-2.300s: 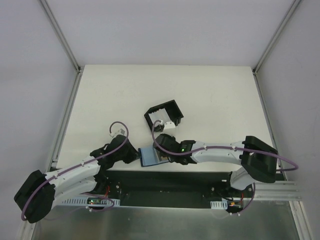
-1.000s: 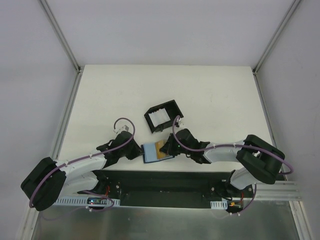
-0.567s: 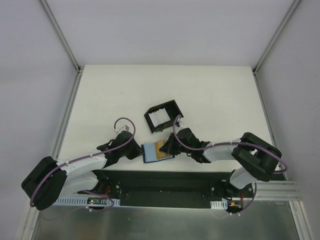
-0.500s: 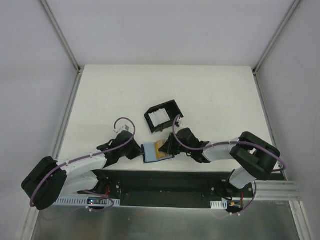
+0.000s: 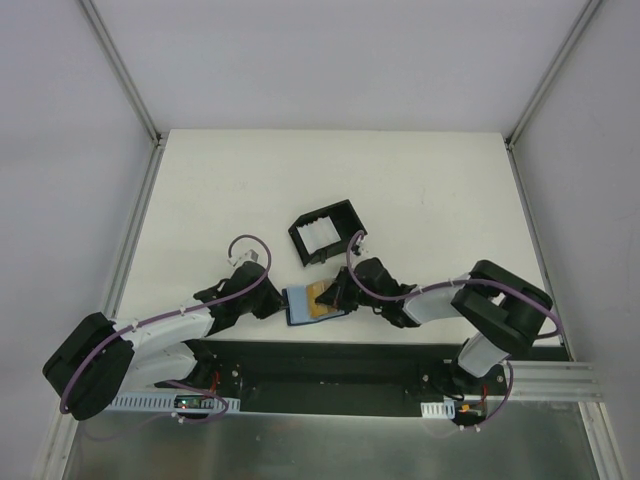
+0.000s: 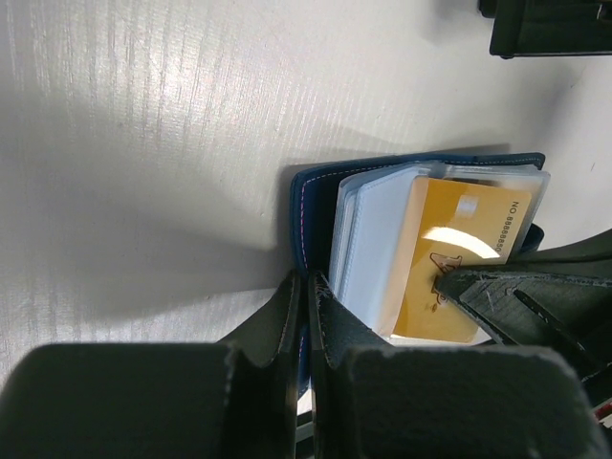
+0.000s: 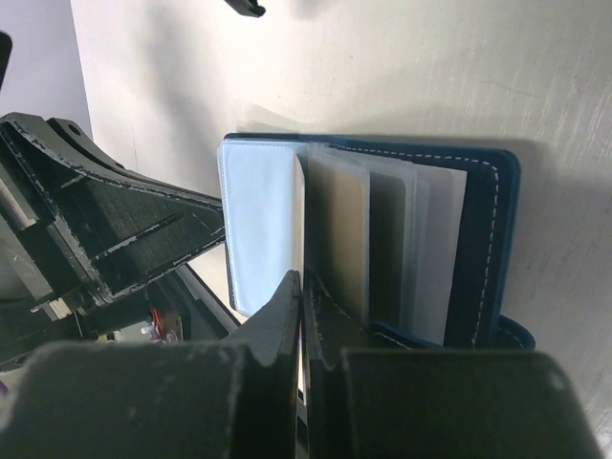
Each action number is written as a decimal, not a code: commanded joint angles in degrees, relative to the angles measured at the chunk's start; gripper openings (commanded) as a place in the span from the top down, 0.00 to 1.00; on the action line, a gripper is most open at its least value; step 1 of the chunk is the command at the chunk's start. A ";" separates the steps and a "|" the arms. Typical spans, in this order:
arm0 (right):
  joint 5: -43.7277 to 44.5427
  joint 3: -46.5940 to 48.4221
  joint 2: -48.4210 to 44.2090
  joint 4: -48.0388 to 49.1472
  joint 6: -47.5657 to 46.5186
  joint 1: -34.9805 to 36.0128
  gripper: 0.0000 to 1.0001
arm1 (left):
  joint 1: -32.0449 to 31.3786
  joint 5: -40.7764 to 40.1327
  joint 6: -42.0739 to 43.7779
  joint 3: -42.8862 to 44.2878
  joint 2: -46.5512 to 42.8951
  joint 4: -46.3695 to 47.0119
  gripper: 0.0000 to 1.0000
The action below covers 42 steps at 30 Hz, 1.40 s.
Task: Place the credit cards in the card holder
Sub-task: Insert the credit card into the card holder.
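The card holder (image 5: 300, 306) is a navy wallet lying open near the table's front edge, its pale blue sleeves (image 6: 378, 239) fanned out. My left gripper (image 5: 274, 304) (image 6: 306, 277) is shut on the edge of the wallet's navy cover (image 6: 311, 206). A gold credit card (image 5: 322, 297) (image 6: 469, 253) lies across the sleeves. My right gripper (image 5: 338, 297) (image 7: 301, 277) is shut on that card's near edge; its tan face (image 7: 339, 229) stands between the sleeves (image 7: 258, 220) in the right wrist view. The right fingertips (image 6: 454, 284) rest on the card in the left wrist view.
A black open-sided box frame (image 5: 327, 232) (image 6: 550, 24) with white pieces inside stands just behind the wallet. The left gripper's fingers (image 7: 124, 229) sit close on the wallet's other side. The black base plate (image 5: 330, 365) borders the table's front edge.
Two seconds ago the right gripper was already at the wallet; since then it has turned, staying on the gold card. Over the last second only the right elbow drifted left.
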 commanded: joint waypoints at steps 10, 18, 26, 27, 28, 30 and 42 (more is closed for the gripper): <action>-3.02 3.29 5.42 -1.53 2.72 1.92 0.98 | -0.36 -3.20 1.12 0.10 1.59 -3.10 1.00; 6.37 6.80 -4.06 -19.96 -6.76 1.66 0.63 | -0.36 -3.03 1.47 -0.08 1.33 -3.10 1.00; 10.87 11.73 -4.34 -29.04 -11.78 2.98 0.52 | -0.36 -2.94 2.00 -0.35 -0.17 -3.10 1.00; 10.61 12.25 -3.90 -28.96 -11.78 3.33 0.52 | -0.36 -3.03 2.09 -0.34 -0.35 -3.10 1.00; 10.43 12.87 -3.20 -29.31 -11.78 3.68 0.52 | -0.36 -3.03 2.09 -0.17 -0.26 -3.10 1.00; 10.17 14.54 -2.23 -30.01 -12.31 4.21 0.52 | -0.36 -2.94 2.18 -0.08 -0.17 -3.10 1.00; 4.45 17.53 2.60 -25.71 -12.23 4.74 0.53 | -0.36 -2.76 3.06 0.71 0.27 -3.10 1.00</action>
